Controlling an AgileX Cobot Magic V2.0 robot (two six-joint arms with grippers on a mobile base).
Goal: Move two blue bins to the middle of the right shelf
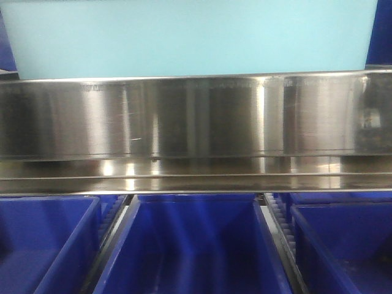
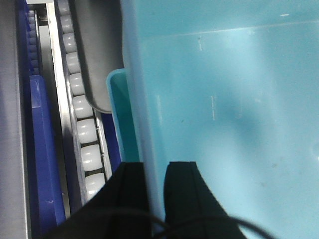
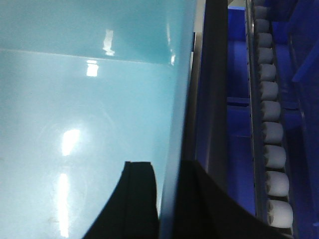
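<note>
A light blue bin [image 1: 190, 37] fills the top of the front view, above a steel shelf beam. In the left wrist view my left gripper [image 2: 157, 167] is shut on the bin's left wall [image 2: 144, 124], with one black finger [image 2: 132, 174] outside and the other inside. A second, darker teal bin edge [image 2: 119, 114] shows just outside that wall. In the right wrist view my right gripper [image 3: 167, 167] is shut on the bin's right wall [image 3: 174, 124], with one finger [image 3: 139, 174] inside the bin [image 3: 84, 109]. The right shelf's middle level cannot be made out.
A wide steel shelf beam [image 1: 196, 116] runs across the front view. Below it sit three dark blue bins [image 1: 43, 245] [image 1: 196, 245] [image 1: 343, 245]. White roller tracks [image 2: 82, 124] [image 3: 271, 129] flank the light bin on both sides, beside more dark blue plastic [image 3: 239, 99].
</note>
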